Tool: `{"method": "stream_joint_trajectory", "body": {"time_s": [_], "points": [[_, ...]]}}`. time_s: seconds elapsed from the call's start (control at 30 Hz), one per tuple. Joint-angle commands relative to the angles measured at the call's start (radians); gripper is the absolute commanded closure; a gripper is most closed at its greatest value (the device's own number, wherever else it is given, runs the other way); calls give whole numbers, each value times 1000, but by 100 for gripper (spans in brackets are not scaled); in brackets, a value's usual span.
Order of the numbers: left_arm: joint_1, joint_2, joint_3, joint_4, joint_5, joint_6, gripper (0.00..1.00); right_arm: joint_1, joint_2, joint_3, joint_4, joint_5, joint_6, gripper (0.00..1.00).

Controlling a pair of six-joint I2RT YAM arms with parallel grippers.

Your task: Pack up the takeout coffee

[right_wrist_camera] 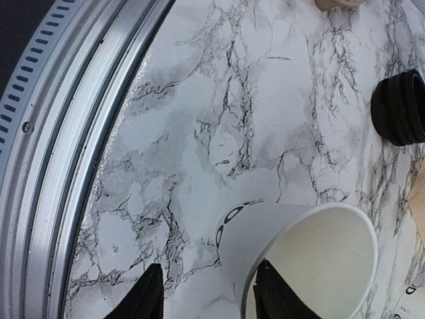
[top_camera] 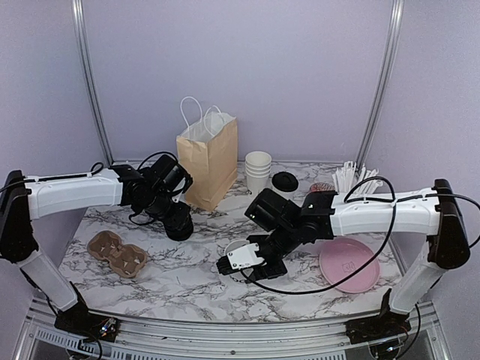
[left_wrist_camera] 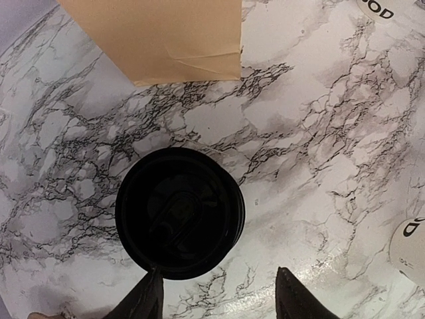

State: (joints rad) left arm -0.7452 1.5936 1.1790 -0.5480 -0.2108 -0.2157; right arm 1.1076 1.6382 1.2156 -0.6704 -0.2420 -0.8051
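A lidless white cup [right_wrist_camera: 312, 259] with dark lettering stands on the marble table [right_wrist_camera: 219, 100], also seen as the cup [top_camera: 235, 247] in the top view. My right gripper [right_wrist_camera: 209, 296] straddles its near wall, one finger inside the rim and the other well clear outside, so it is open. A stack of black lids stands on the marble in front of my left gripper [left_wrist_camera: 219, 299], which is open with nothing between its fingers; the left fingertip [left_wrist_camera: 149, 296] sits at the stack's near edge.
A brown paper bag [top_camera: 208, 161] stands at the back, with a stack of white cups [top_camera: 258, 172] and black lids [top_camera: 285, 181] to its right. A cardboard cup carrier [top_camera: 116, 253] lies front left. A pink plate [top_camera: 349, 264] lies front right. The table's metal rail [right_wrist_camera: 60, 166] runs close by.
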Motion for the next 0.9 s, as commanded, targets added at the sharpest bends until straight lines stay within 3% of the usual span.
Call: {"method": "stream_joint_trajectory", "body": {"time_s": [0.0,0.2,0.43,0.87], "points": [[24,42,64,-19,83,60,43,-13,-96,45,-38,-93,-17,51],[44,120,117,-35,152,70,50,-108,-185,55,-71,-151,-4,49],[44,212,179,-73,120,66,56,-200,-249,-7,-28,-149,16,50],[45,270,202,-101,59,51,68,-215,-259,-47,-7,-146,12,50]]}}
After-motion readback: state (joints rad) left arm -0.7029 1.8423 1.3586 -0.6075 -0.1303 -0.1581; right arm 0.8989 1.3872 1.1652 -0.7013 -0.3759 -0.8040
